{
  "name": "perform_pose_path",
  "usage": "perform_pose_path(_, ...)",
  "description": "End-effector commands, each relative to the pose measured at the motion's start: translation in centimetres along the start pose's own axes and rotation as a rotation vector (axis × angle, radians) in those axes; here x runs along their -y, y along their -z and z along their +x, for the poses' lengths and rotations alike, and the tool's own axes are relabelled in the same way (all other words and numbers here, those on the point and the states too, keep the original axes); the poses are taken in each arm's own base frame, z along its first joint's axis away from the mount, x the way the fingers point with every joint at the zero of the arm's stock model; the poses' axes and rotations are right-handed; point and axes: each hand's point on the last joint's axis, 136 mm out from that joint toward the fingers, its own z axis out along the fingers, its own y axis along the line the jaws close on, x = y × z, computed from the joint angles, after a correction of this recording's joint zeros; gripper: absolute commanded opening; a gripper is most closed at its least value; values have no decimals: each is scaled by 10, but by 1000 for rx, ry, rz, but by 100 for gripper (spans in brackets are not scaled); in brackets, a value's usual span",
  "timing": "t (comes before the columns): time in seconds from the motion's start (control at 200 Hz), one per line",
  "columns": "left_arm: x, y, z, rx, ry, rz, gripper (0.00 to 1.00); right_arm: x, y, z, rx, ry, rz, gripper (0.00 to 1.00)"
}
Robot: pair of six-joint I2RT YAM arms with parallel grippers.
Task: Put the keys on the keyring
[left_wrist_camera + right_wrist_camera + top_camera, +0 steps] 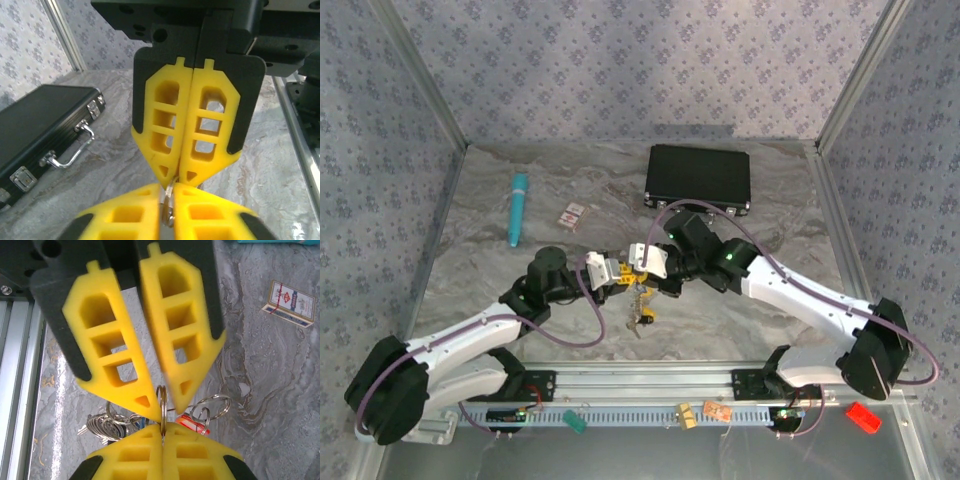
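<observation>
**Top external.** Arms: two, meeting tip to tip at mid-table. Left gripper (pixel 618 274) and right gripper (pixel 638 271): finger state too small to read here. Keys (pixel 641 314): one cluster hanging just below the fingertips. One yellow head shows; the number cannot be counted. Also one black case (pixel 698 178), one teal tube (pixel 517 208) and one small card (pixel 572 215), all well apart from the cluster.

**Left wrist.** Keyring (pixel 169 205): one silvery ring, edge-on, between the slightly open left fingers. The right fingers, pressed flat together, nip its upper edge.

**Right wrist.** The right pair clamps the same ring, the left pair still slightly open around it. Beside it hang at least three further wire loops, one red tab (pixel 192 422) and one bunch of silvery keys, number unclear.

**Handling (judged).** Light, thin, stiff and slick; the wire is probably springy and apt to twist out of the pads. Grip the ring across its flat faces, and the keys by their plastic heads.
</observation>
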Motion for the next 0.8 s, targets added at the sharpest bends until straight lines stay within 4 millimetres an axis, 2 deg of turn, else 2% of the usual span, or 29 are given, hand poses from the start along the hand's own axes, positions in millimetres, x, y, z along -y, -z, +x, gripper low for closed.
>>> perform_pose_path(0.0, -1, 2, -25, 52, -52, 5, 0, -1, 7, -14, 15, 40, -9, 0)
perform_pose_path(0.135, 1, 3, -26, 59, -55, 8, 0, 0, 15, -16, 69, 14, 8, 1)
perform_pose_path(0.235, 1, 6, -29, 90, -63, 2, 0, 4, 23, -11, 118, -51, 23, 24)
perform_pose_path(0.31, 1, 8, -34, 125, -65, -5, 0, 4, 25, -7, 154, -101, 19, 29)
perform_pose_path(0.59, 1, 10, -44, 191, -55, -13, 0, -2, 16, -8, 209, -167, -25, 28)
perform_pose_path(0.795, -1, 10, -46, 211, -43, -22, 0, -1, 9, -8, 204, -175, -37, 20)
